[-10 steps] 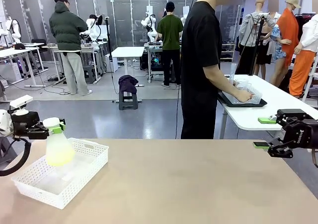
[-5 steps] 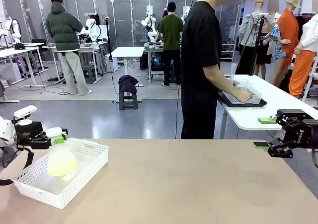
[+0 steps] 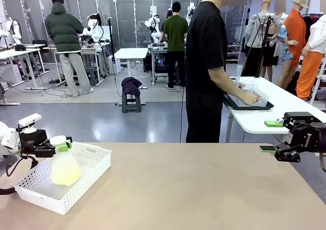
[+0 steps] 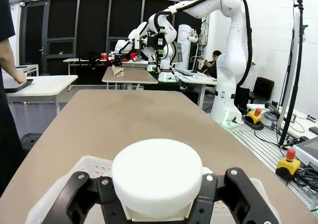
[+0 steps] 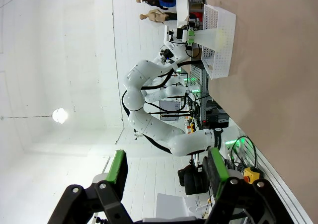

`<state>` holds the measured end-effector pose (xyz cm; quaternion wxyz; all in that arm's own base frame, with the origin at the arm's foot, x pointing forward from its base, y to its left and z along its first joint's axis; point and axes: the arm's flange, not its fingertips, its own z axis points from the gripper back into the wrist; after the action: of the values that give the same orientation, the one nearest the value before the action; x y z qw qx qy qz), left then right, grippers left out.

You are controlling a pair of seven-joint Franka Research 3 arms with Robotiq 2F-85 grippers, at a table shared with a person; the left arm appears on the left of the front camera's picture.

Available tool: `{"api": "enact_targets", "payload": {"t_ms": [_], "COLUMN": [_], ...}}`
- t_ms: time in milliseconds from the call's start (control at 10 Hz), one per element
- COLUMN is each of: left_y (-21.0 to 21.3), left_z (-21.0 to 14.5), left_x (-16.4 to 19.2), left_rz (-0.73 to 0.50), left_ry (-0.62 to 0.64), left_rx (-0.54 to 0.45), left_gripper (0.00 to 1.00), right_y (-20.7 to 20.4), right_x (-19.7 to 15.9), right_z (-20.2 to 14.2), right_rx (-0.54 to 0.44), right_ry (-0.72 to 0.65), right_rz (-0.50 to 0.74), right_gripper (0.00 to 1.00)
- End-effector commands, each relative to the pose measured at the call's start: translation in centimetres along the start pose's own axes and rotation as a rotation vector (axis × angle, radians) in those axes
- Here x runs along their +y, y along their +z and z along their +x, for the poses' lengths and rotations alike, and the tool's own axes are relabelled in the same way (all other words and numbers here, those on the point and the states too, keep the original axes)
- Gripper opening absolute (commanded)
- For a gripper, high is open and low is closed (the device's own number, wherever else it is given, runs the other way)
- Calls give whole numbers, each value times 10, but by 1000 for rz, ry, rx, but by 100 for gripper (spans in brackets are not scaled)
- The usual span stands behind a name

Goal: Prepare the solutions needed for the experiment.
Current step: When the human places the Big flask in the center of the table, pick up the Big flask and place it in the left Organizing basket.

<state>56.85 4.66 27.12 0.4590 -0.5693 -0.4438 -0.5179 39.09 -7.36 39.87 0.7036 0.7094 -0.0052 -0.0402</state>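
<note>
**Flask at the basket, left arm in charge**

The desk (image 3: 193, 189) lies broad and bare, white basket (image 3: 86, 176) at its left end. The left gripper (image 3: 60, 146) clamps the flask (image 3: 64, 166) by its neck under the white cap (image 4: 157, 172), the solutions (image 3: 66, 176) pooled pale yellow-green at the bottom. It seems to rest inside the basket, though contact is hard to judge. Next comes the release. The right gripper (image 3: 271, 135) hangs wide, empty.
</note>
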Motion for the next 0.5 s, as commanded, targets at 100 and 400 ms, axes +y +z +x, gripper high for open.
{"api": "enact_targets", "payload": {"t_ms": [100, 400], "left_y": [4, 3], "left_z": [-3, -4], "left_x": [5, 3], "left_rz": [-26, -28], "left_ry": [-17, -5], "left_rx": [-5, 15], "left_gripper": [26, 54], "right_y": [0, 0], "right_x": [3, 3], "right_z": [0, 0], "right_rx": [-1, -1], "right_ry": [7, 7], "right_rz": [0, 0], "right_gripper": [81, 81]}}
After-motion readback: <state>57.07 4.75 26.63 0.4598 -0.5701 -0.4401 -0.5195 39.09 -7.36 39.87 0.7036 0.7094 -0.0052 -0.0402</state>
